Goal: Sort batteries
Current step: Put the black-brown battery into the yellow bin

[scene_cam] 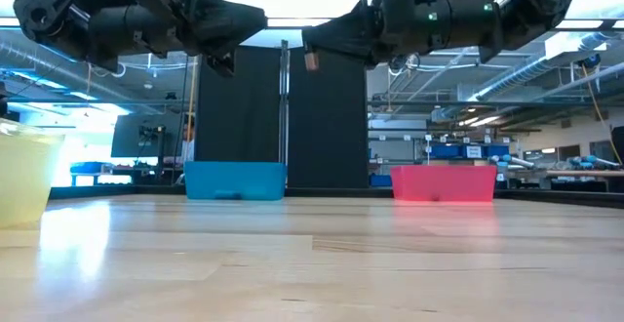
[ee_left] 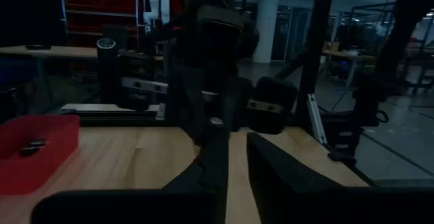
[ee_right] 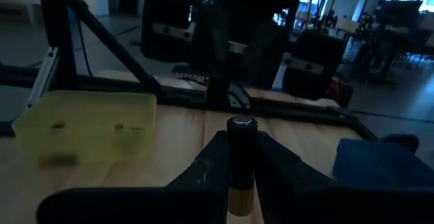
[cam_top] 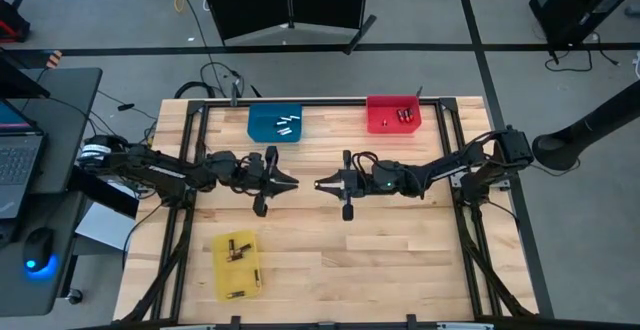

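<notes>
Hidden or unclear: in the low view both arms hang above the counter (cam_top: 330,260) with their bases cut off at the top edge; the contents of all three bins are hidden behind their walls there.
Left gripper (cam_top: 290,182): raised over the middle of the counter, tips facing the right gripper. In the left wrist view its fingers (ee_left: 271,166) stand a little apart with bare counter showing between them and nothing clamped.
Right gripper (cam_top: 320,183): raised just opposite the left gripper, a small gap between the two. Its fingers (ee_right: 271,157) are pressed against a battery (ee_right: 241,163), dark with a gold-brown end, standing upright between them; in the low view the cell shows only as a small stub at the tip.
Open room: the counter below and in front of both grippers is bare wood, wide towards the near edge; the dark frame rails run along both sides behind each arm.
Yellow bin (cam_top: 238,266): near-side of the left gripper, close to the near edge, holding several dark batteries (cam_top: 240,248).
Blue bin (cam_top: 274,123): beyond the left gripper at the far edge, holding a few silver batteries (cam_top: 288,123).
Red bin (cam_top: 393,113): beyond the right gripper at the far edge, holding a few dark-and-red batteries (cam_top: 404,115).
</notes>
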### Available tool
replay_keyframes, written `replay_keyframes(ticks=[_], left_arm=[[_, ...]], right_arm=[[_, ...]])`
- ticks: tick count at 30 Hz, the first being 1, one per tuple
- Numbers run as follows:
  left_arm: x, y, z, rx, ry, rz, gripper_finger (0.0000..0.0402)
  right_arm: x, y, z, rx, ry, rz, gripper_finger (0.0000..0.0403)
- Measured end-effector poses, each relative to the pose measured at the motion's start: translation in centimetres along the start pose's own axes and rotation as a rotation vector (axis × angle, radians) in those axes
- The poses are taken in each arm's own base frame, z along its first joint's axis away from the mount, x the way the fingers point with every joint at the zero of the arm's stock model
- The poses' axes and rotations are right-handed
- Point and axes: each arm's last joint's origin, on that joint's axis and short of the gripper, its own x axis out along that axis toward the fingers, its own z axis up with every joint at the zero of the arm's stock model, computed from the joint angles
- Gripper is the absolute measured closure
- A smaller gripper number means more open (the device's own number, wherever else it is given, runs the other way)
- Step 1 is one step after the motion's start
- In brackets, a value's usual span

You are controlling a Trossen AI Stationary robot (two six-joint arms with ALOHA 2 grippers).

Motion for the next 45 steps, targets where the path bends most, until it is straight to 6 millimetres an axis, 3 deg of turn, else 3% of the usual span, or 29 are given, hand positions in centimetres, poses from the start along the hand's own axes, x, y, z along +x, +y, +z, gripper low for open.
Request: replay_keyframes(ticks=[8, 27, 33, 40, 45], left_arm=[[0.4, -0.5, 0.1, -0.002, 0.001, 0.021, 0.0303], [0.4, -0.2, 0.2, 0.028, -0.009, 0.090, 0.0302], [0.3, 0.2, -0.3, 0.042, 0.043, 0.212, 0.0308], [1.0, -0.9, -0.8, -0.012, 0.059, 0.068, 0.0325], [2.8, -1.2, -1.0, -0.046, 0.065, 0.055, 0.0298]], right_arm=[[0.0, 0.0, 0.4, 0.002, -0.040, -0.005, 0.0349], [0.0, 0.0, 0.4, -0.004, -0.040, -0.008, 0.0349], [0.0, -0.1, 0.5, -0.004, -0.047, -0.009, 0.0349], [-0.1, -0.2, 1.2, 0.003, -0.121, -0.018, 0.0349], [-0.1, -0.2, 1.6, 0.006, -0.157, -0.022, 0.0349]])
